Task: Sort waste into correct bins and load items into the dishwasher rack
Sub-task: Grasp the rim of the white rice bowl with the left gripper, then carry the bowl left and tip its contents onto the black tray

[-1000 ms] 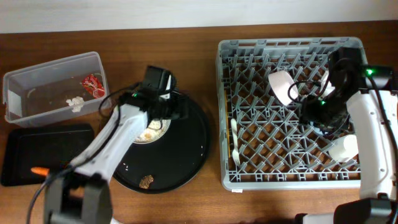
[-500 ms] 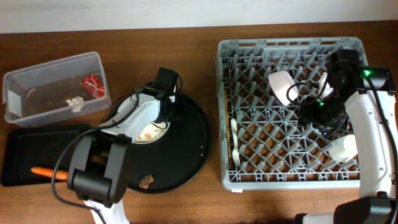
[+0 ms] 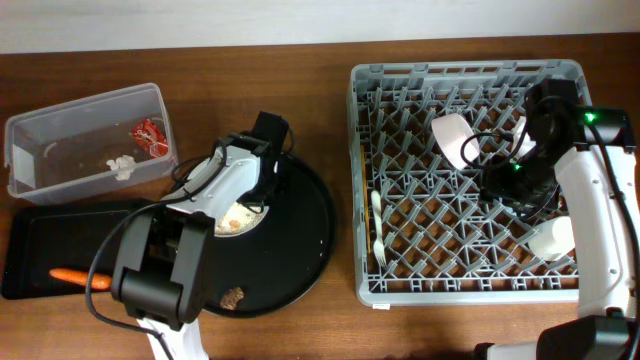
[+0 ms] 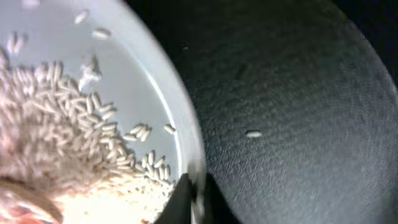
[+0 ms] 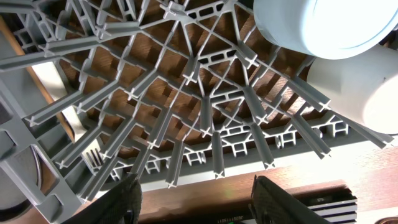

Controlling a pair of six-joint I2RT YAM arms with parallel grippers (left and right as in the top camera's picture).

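A wooden tabletop (image 3: 300,70) is seen below a pale wall strip (image 3: 300,20). Left of centre, one plate (image 4: 140,74) of rice (image 4: 56,137) is seemingly pinched at its rim by the left tool (image 4: 194,196); the right tool (image 5: 196,199) is held wide over the one rack (image 3: 470,286).

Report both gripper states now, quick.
Left gripper: closed on the plate rim.
Right gripper: open, empty, above the rack.
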